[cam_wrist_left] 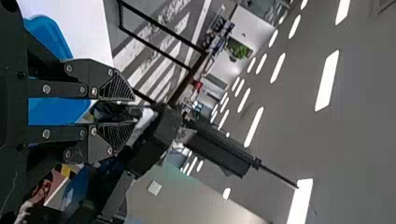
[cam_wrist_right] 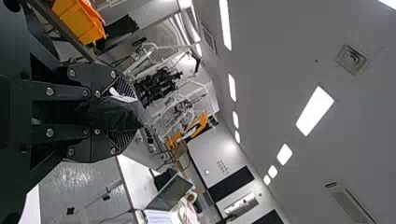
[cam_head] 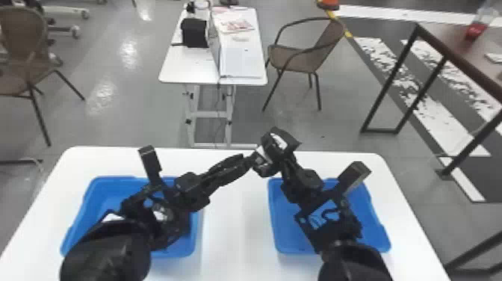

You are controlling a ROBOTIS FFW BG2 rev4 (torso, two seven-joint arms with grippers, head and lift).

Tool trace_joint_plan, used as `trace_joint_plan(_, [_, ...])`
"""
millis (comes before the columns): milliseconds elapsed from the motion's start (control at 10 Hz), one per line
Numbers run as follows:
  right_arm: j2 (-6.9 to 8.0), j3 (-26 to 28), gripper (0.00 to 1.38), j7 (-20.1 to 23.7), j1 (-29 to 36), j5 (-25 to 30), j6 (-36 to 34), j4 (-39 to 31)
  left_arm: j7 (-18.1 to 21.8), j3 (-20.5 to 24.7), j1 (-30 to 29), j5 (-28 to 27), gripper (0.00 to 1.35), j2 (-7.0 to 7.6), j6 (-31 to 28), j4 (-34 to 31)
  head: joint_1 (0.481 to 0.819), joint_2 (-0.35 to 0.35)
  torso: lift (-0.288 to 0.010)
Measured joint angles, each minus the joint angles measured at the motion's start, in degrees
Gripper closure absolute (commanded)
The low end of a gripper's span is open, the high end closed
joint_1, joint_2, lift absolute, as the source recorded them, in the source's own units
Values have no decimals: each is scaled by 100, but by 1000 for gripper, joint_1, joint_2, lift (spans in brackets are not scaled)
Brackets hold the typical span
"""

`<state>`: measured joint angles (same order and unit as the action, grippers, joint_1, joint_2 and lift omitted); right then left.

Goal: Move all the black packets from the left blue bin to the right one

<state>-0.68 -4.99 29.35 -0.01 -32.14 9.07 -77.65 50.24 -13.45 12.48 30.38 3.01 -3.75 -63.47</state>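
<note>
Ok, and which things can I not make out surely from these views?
- Head view: part of the left bin's floor, and any packets there; the left arm covers it.
- Head view: part of the right bin's floor; the right arm covers it.
- Left wrist view: whether the left gripper grips the packet; black lies against black.

A brown chair (cam_head: 308, 58) stands beside a white table (cam_head: 188, 71) holding a black box (cam_head: 194, 33) and an open laptop. At the right, a dark-topped table (cam_head: 454, 45) bears what looks like a bottle (cam_head: 477, 30).
</note>
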Motion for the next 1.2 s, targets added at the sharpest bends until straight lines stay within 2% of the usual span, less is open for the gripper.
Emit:
trace_joint_plan(100, [-2,266,1268,3,-38,95,6,213,-233,231,-234,-48,236,16,-97,-159,695,-126,0])
trace_joint_plan(200, [-43,541,1257,5,-55,147,-13,487,-520,479,-516,-70,145,78,-116,-419,695,-128,0])
trace_joint_plan(300, [-132,726,1251,1,-99,134,-75,865,-877,732,-836,-61,108,163,-86,-774,695,-124,0])
trace_joint_plan(400, [-226,838,1130,1,-194,141,-101,1340,-1124,978,-1116,-20,90,230,-39,-1079,695,-110,0])
trace_joint_plan(600, [-355,1082,160,2,-527,415,-108,2269,-1322,1384,-1392,-22,96,254,48,-1335,695,-95,0])
trace_joint_plan(700, [-383,1232,12,-15,-646,579,-108,2484,-1470,1487,-1457,-112,98,253,41,-1417,695,-95,0])
trace_joint_plan(900, [-341,1428,208,-53,-624,526,-40,2276,-2097,1579,-1688,-102,98,216,-211,-1626,695,-94,0])
trace_joint_plan(1000, [-296,1452,245,-52,-496,321,2,1948,-2256,1646,-1765,21,98,157,-670,-1681,695,-100,0])
trace_joint_plan(1100, [-253,1456,251,-45,-332,136,18,1561,-2377,1752,-1791,-123,98,108,-1118,-1762,695,-101,0])
trace_joint_plan(1200, [-225,1455,251,-39,-160,2,19,1197,-2742,1802,-1799,-325,91,106,-1616,-1943,695,-98,0])
